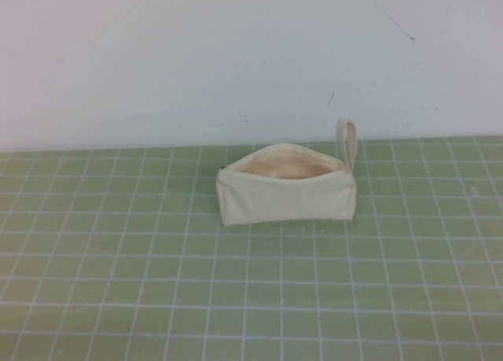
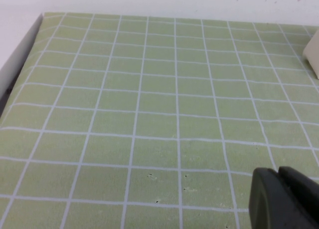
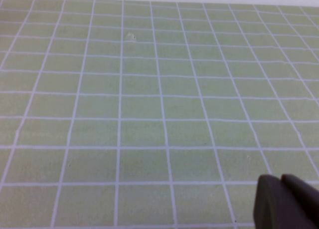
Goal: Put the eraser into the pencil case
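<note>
The cream pencil case (image 1: pixel 287 194) stands on the green grid mat in the high view, its zip open upward, showing pale lining, with its loop strap (image 1: pixel 346 142) sticking up at the right end. A corner of it shows at the edge of the left wrist view (image 2: pixel 313 53). The eraser is not in view. My left gripper (image 2: pixel 279 175) is shut and empty above the mat, off to the pouch's left. My right gripper (image 3: pixel 280 179) is shut and empty above bare mat. Neither gripper shows in the high view.
The green grid mat (image 1: pixel 157 282) covers the table up to a white wall (image 1: pixel 196 54) at the back. The mat's left edge meets a white border (image 2: pixel 20 54) in the left wrist view.
</note>
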